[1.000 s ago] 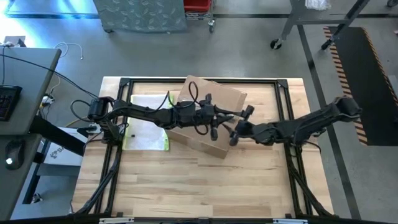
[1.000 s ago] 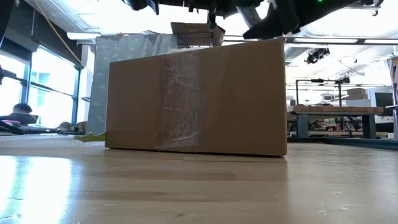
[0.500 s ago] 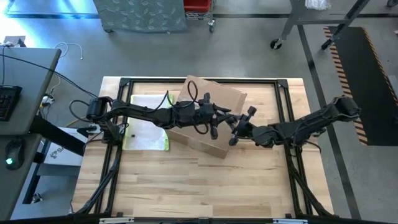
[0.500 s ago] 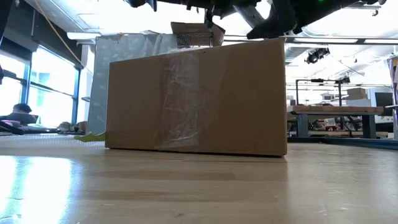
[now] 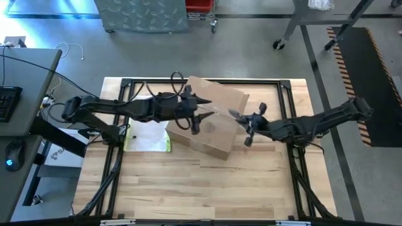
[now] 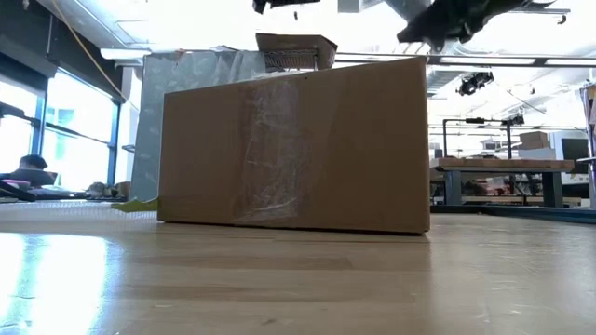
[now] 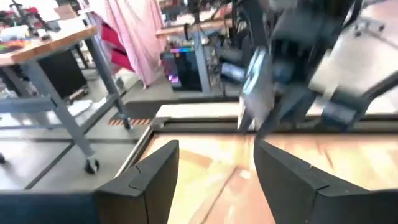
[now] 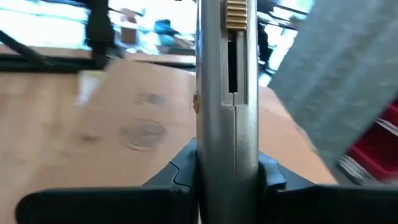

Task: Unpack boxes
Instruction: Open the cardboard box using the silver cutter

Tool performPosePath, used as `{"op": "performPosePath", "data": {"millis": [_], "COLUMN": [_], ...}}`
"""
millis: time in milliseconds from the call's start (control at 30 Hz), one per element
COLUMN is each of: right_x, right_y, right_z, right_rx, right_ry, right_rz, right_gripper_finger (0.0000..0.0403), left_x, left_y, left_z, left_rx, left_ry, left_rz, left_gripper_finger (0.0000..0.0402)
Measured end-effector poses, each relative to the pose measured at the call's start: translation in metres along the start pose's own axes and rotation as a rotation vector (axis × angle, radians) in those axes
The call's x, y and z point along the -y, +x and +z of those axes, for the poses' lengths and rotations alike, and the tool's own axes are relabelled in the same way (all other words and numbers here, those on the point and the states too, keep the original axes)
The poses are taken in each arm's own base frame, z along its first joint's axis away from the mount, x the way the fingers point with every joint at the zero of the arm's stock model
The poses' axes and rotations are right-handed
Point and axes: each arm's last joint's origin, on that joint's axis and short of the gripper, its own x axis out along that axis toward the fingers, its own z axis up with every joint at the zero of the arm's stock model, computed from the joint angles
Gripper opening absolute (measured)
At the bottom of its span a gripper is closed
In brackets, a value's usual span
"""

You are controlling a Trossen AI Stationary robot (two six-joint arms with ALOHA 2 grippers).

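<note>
Both arms have drawn apart, the left gripper (image 5: 202,108) now parted and empty over the carton (image 5: 210,129) at mid-table, the right gripper (image 5: 246,122) clamping a silver tool (image 8: 227,93) just off its right edge.

Brown corrugated carton (image 5: 210,119), upper centre of the high view, sits flat on the table (image 5: 188,188), rotated askew. Low view: clear tape strip down its near face, no flap raised on top.
</note>
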Motion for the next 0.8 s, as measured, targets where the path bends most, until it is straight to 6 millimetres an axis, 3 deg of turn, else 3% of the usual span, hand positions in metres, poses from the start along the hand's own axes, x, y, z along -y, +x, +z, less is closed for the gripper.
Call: {"op": "performPosePath", "data": {"millis": [300,467,633,800], "right_x": [-0.006,-0.006,-0.008,-0.011], "right_y": [-0.003,-0.001,0.004,0.014], "right_z": [0.014,0.015,0.013,0.008], "right_rx": [0.137,0.151,0.134,0.102], "right_ry": [0.036,0.041,0.037,0.030], "right_rz": [0.266,0.283,0.275,0.259], "right_gripper_finger": [0.0050,0.0050,0.0050,0.0050], "left_x": [0.024,0.034,0.039,0.039], "left_y": [0.046,0.066,0.071,0.071], "left_z": [-0.026,-0.035,-0.038,-0.028], "left_rx": [0.297,0.495,0.590,0.599], "left_ry": [0.029,0.001,-0.046,-0.098], "left_rz": [-0.215,-0.288,-0.326,-0.348], "left_gripper_finger": [0.0180,0.0185,0.0184,0.0162]}}
